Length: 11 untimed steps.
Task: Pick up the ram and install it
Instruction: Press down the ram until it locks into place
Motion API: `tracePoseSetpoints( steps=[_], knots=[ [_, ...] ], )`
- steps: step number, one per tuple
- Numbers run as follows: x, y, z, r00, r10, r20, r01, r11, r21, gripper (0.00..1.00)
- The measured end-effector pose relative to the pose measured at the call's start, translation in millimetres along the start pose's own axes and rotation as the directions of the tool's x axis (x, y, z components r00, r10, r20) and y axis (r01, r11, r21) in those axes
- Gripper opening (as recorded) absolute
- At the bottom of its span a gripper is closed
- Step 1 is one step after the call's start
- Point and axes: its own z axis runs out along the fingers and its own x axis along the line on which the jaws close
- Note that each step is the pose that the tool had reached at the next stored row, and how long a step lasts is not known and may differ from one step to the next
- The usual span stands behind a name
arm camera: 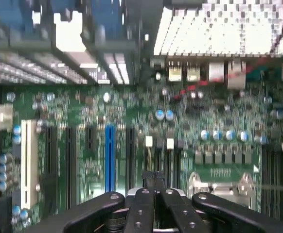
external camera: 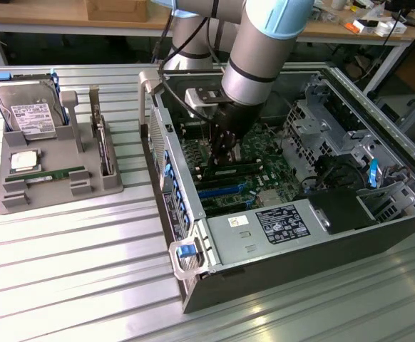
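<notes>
The ram, a long, thin green circuit-board stick (external camera: 47,174), lies flat in the front groove of a grey moulded plastic tray (external camera: 58,201) at the exterior view's left. It sits just in front of a square silver processor chip (external camera: 23,161). Behind that chip, a big silver hard drive with a white label (external camera: 31,114) rests in the tray's back corner.

The tray stands on a ribbed aluminium table (external camera: 72,278), beside an open black desktop computer case (external camera: 264,281) lying on its side.

The arm's black claw (external camera: 225,157) is well apart from that stick, reaching down inside the case over the green motherboard (external camera: 268,171). Its tip is low, close to the long memory slots near the board's middle.

From the wrist view the claw (arm camera: 156,180) has its two fingers (arm camera: 144,204) pressed together, with no gap to speak of and nothing visibly pinched between them. Ahead of them the motherboard (arm camera: 83,111) spreads out with a bright blue expansion slot (arm camera: 110,155) and a perforated vent grille farther off.

Directly under the tip, in the exterior view, there may be a dark stick seated in a slot. The claw hides too much of it to be sure.
</notes>
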Motion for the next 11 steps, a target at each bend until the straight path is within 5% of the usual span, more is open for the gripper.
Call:
tracePoseSetpoints(
  steps=[1, 7, 11],
  knots=[
    [0.9, 0.4, 0.8, 1.0, 0.0, 0.0049, 0.0, 1.0, 0.0, 0.11],
    [3.5, 0.4, 6.4, 1.0, -0.001, 0.0089, 0.001, 1.0, -0.0001, 0.11],
    [5.1, 0.1, 8.7, 0.9998, -0.001, 0.0182, 0.001, 1.0, 0.0002, 0.11]
  ],
)
